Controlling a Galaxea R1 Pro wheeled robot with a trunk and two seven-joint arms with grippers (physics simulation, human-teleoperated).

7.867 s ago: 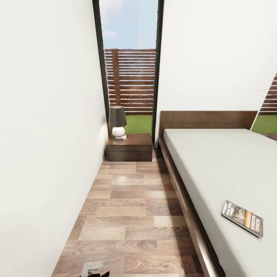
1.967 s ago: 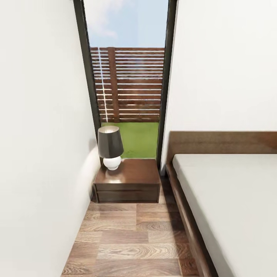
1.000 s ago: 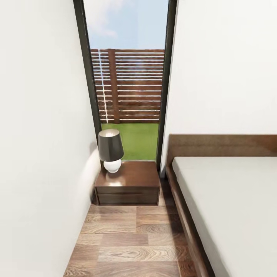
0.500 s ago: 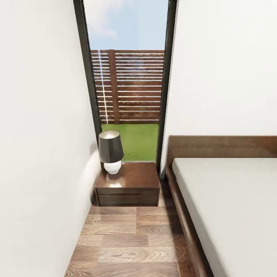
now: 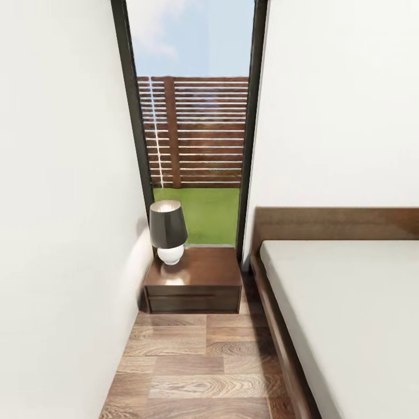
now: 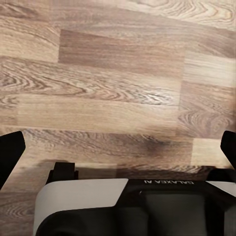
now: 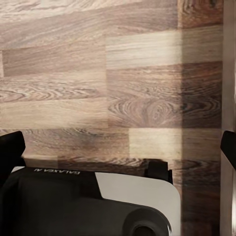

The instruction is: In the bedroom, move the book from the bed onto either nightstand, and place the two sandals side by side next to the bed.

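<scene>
- Wood-plank floor (image 5: 198,372) runs between the white left wall and the bed (image 5: 355,326) at right.
- Nightstand (image 5: 195,282) stands far, below the tall window (image 5: 192,122), lamp (image 5: 168,231) on its left part.
- Left gripper (image 6: 118,150) and right gripper (image 7: 118,147): fingers spread wide over bare floor, holding nothing.
</scene>
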